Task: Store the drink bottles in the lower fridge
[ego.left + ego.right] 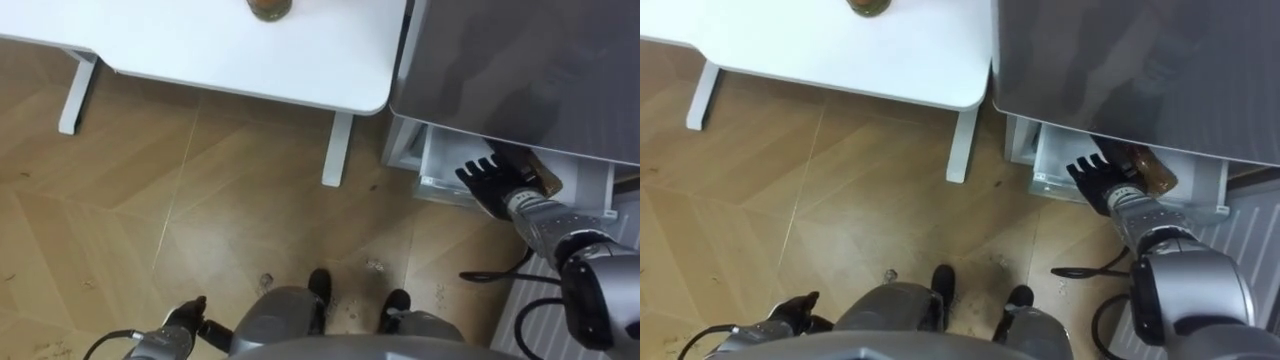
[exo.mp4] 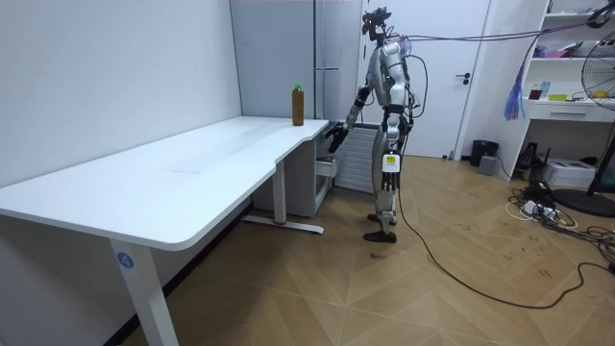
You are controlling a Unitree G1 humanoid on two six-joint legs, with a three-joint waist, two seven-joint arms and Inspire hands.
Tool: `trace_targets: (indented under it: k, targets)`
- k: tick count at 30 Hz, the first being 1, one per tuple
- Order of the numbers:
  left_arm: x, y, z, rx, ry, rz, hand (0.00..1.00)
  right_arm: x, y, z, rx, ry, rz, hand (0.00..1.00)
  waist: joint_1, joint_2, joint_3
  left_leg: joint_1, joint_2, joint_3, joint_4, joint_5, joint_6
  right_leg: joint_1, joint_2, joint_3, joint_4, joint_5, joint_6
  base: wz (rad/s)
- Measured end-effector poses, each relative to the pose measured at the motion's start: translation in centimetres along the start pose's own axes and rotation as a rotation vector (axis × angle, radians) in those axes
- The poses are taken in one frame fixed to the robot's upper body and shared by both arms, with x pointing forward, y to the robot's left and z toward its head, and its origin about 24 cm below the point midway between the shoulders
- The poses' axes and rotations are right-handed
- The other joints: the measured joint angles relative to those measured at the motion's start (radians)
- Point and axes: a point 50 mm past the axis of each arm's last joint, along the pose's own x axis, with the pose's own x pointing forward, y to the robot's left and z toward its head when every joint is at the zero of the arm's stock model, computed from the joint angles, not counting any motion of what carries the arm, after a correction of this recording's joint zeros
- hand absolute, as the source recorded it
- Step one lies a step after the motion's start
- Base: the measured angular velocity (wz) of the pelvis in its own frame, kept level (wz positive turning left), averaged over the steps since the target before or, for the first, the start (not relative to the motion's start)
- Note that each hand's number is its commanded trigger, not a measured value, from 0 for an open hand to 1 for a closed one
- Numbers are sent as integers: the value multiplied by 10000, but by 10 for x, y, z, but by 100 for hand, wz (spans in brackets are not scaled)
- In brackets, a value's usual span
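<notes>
So the robot's standing right at the fridge (image 1: pixel 520 70) with its right hand (image 1: pixel 492 185) reached down into the pulled-out lower drawer (image 1: pixel 437 170); fingers are splayed out straight, not wrapped round anything; a brown bottle (image 1: pixel 1152 172) lies in the drawer just beside the wrist, so I'd say that one's delivered. The second bottle (image 2: pixel 298 104) stands upright on the table (image 1: pixel 200 50), near the end closest to the fridge; my guess is that's next.

Left hand (image 1: pixel 187 316) hangs low by the hip; its fingers are open.

To finish this step well: lift the hand straight up and back before swinging, keeping the straight fingers off the bottle so it doesn't roll; the fridge front overhangs the drawer, so there isn't much headroom in there.

Room-wise: the table's rounded corner and table leg (image 1: pixel 337 150) sit just beside the drawer on the left; a ribbed white panel (image 1: pixel 560 300) hems in the right; the floor behind is wide open, so backing off a bit looks like the easy route to the table.
</notes>
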Motion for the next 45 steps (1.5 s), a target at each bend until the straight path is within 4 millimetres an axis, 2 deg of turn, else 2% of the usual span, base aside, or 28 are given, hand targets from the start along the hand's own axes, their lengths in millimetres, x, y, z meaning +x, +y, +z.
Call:
trace_targets:
  k: [7, 9, 12, 13, 16, 24, 26, 31, 36, 38, 40, 41, 45]
  targets:
    - [0, -1, -4, 28, 107, 78, 0, -2, -10, -3, -74, 152, -101, 0, -152, 37, -37, 389, 6, 40, -33, -4, -4, 413, 3, -45, -22, 0, 0, 2]
    - [-1, -1, -6, -57, 158, 54, 0, -3, -14, -5, 92, 141, 34, 0, -248, 42, -72, 465, 3, 39, -48, -5, -4, 497, 2, -51, -27, 0, 0, 0]
    - [-1, -1, -9, -35, 202, 57, 0, -8, -31, -9, 237, 197, -121, 0, -251, 1, -199, 608, -1, 76, -137, -5, -6, 600, 9, -13, -46, 0, 1, -2]
    - [-1, -1, -10, -23, 216, 52, 0, -9, -36, -11, 255, 237, -231, 0, -248, -23, -270, 629, 2, 90, -139, -4, -7, 608, 13, 2, -50, 0, 0, -4]
    - [-1, -1, -11, -147, 215, 80, 0, -13, -49, -13, 175, 233, -475, 0, -265, -55, -341, 851, 9, 121, -172, -4, -7, 839, 31, 25, -164, 9, 8, -4]
    - [-1, 5, -13, -782, 69, 404, 0, -23, -75, -20, 43, 375, -1130, 0, -423, -98, -306, 1495, -6, 110, -464, -6, -11, 1569, 86, -18, -601, 72, 46, 2]
    - [-2, 5, -16, -799, 136, 580, 0, -27, -88, -28, -140, 512, -1319, 0, -496, -171, -260, 1637, -5, 150, -597, -4, -14, 1684, 108, 20, -721, 78, 60, -2]
    - [-3, 1, -19, -1070, 135, 645, 0, -42, -119, -53, -284, 1207, -2071, 0, -557, -346, -239, 1816, 1, 292, -800, -7, -19, 1779, 129, 133, -860, 84, 72, -8]
    - [-3, 2, -14, -1170, -336, 931, 0, -52, -135, -66, -924, 1666, -2492, 0, -768, -432, -272, 2033, 7, 407, -1012, -13, -24, 1818, 133, 260, -855, 85, 73, -11]
    - [-3, 3, -14, -1196, -395, 1147, 0, -54, -138, -70, -1521, 1982, -2597, 0, -768, -486, -266, 2242, 48, 667, -1105, -28, -37, 1871, 159, 530, -853, 87, 75, -30]
    - [-3, 4, -13, -1221, -450, 1286, 0, -56, -141, -74, -2229, 2365, -2681, 0, -821, -515, -270, 2345, 56, 670, -1143, -42, -48, 1961, 171, 546, -851, 86, 75, -9]
    - [-3, 5, -12, -1250, -571, 1349, 0, -58, -145, -77, -2635, 2608, -2751, 0, -832, -562, -310, 2368, 61, 669, -1157, -44, -51, 1972, 178, 559, -851, 87, 75, 0]
    - [-3, 5, -11, -1231, -641, 1455, 0, -64, -152, -81, -3625, 3157, -2924, 0, -843, -619, -295, 2530, 86, 666, -1196, -92, -76, 2115, 224, 737, -855, 87, 75, -7]
